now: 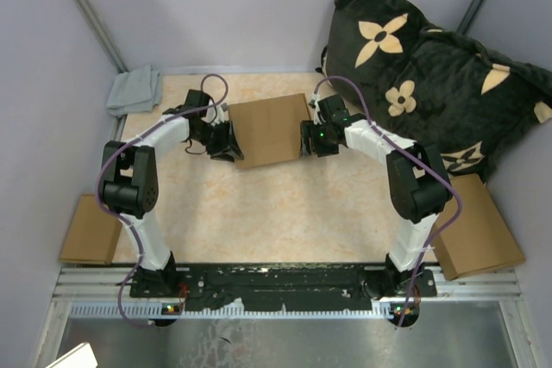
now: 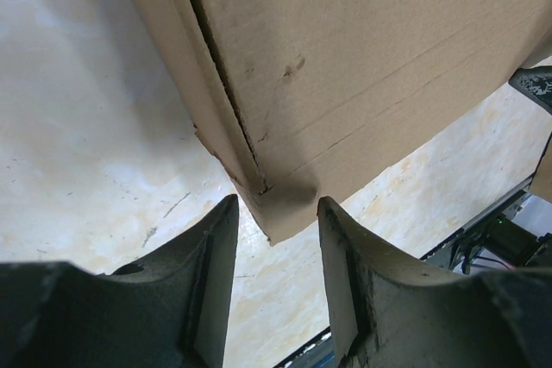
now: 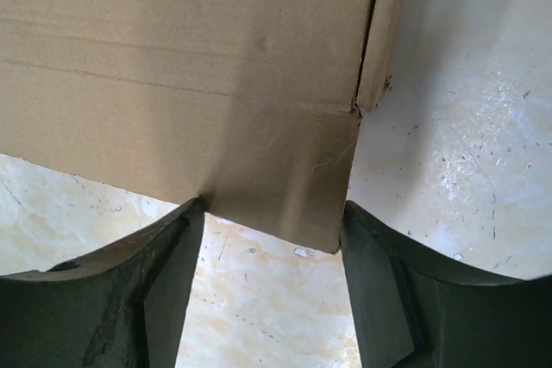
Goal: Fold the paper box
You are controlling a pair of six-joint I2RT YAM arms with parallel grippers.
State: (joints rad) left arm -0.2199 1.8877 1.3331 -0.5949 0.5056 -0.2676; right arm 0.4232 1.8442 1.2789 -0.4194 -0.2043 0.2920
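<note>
left hand (image 1: 229, 142) and right hand (image 1: 307, 138) each grasp the paper box (image 1: 270, 129) — opposite ends.

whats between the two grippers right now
The paper box lies between the left gripper and right gripper, one at each of its sides; the top external view shows it.
</note>
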